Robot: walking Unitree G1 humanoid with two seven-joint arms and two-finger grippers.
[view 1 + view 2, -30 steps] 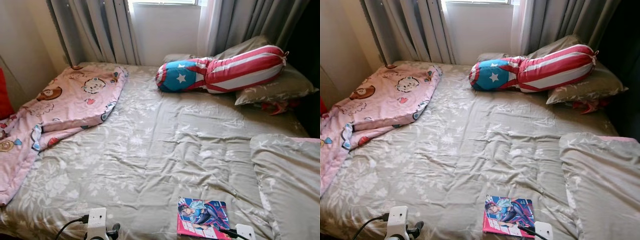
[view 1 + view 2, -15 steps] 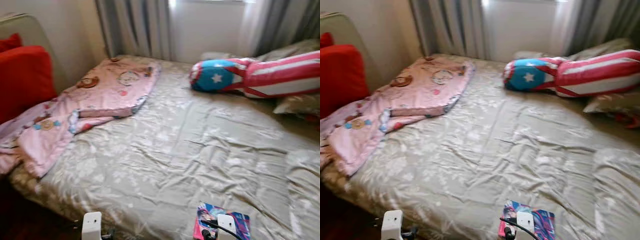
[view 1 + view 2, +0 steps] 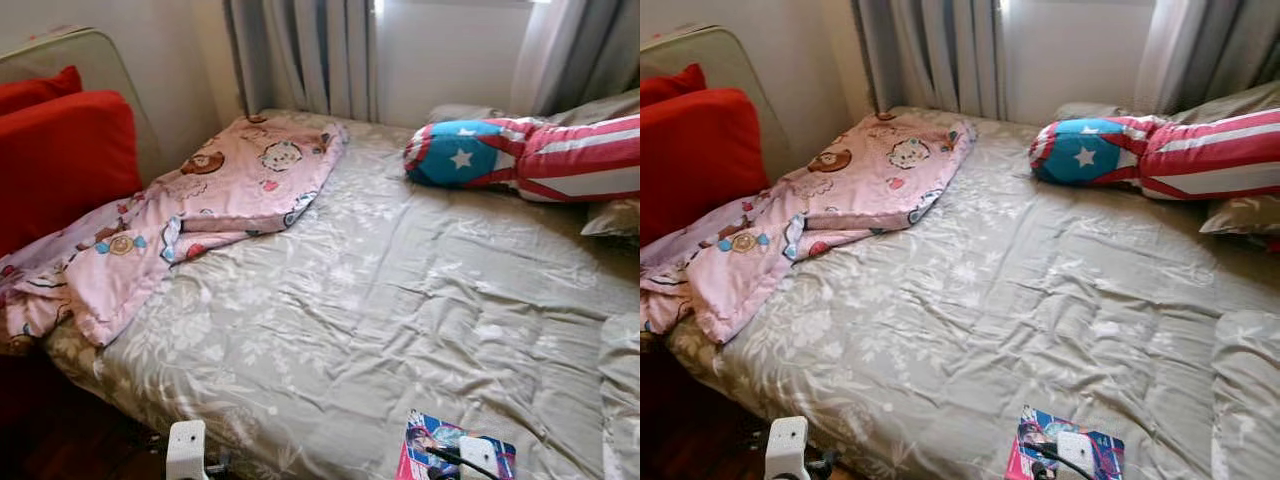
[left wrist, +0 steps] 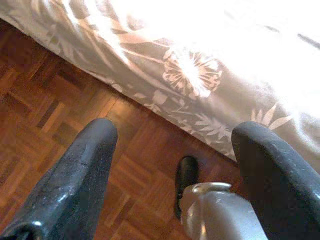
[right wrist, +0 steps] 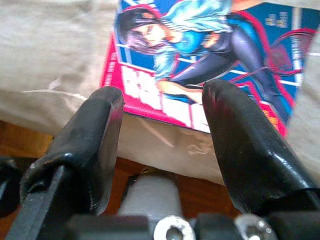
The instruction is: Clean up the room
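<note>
Comic book (image 5: 200, 65) lies flat at the near edge of the bed (image 3: 400, 300), just ahead of the right gripper (image 5: 162, 105), its fingers spread and empty, while the left gripper (image 4: 175, 145) hangs open above the wooden floor (image 4: 40, 100).

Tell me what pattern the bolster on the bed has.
The bolster has red and white stripes, with a blue end bearing a white star; clearest in the left eye view.

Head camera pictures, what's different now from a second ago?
The camera has swung toward the robot's left, bringing the red cushion into view. Nothing was picked up or dropped. The comic book, pink blanket, striped pillow stayed put, and the right gripper is open.
</note>
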